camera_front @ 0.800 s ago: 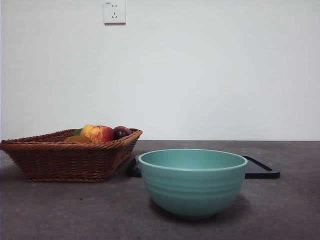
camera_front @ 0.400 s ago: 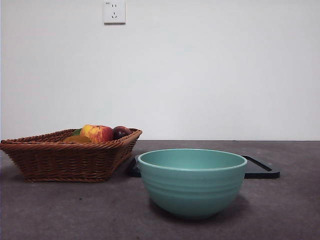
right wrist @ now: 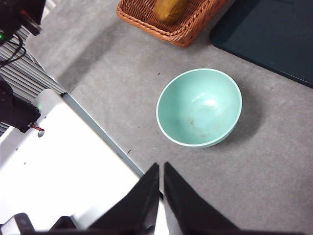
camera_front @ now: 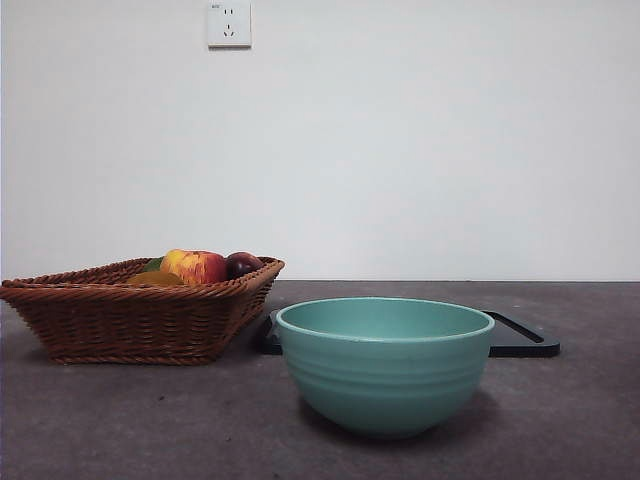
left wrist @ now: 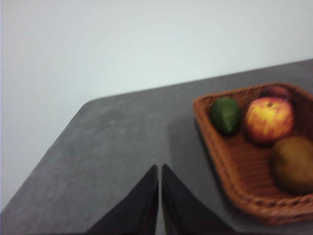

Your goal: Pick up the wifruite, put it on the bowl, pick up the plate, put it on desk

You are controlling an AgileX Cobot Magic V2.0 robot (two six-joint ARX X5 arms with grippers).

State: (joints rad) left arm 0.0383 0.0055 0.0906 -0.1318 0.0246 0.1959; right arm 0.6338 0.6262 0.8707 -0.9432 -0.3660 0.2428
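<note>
Nearest the front camera, the bowl (camera_front: pixel 385 362) sat upright and empty on the desk (camera_front: pixel 150 420). Across the last second nothing about it, or anything else in the front view, had shifted, and no arm had entered that view. That stillness suggested the task had barely begun: no fruit had been lifted yet.

Just behind the bowl lay a flat black tray (camera_front: pixel 520 338), presumably the plate the task speaks of, resting on the desk and partly hidden by the bowl. To one side of it stood the wicker basket (camera_front: pixel 130 315), still holding a red-yellow apple (camera_front: pixel 198 266), a dark plum (camera_front: pixel 243 263), a green fruit (left wrist: pixel 225 115) and a brownish one (left wrist: pixel 293 164).

The left end effector (left wrist: pixel 160 169) hovered above the desk beside the basket, its jaws pressed together and holding nothing. The right end effector (right wrist: pixel 161 169) hung high over the desk's near edge, looking down at the bowl, jaws likewise together and empty.

The left arm seemed best placed for the fruit, though its jaws would first have to part.
</note>
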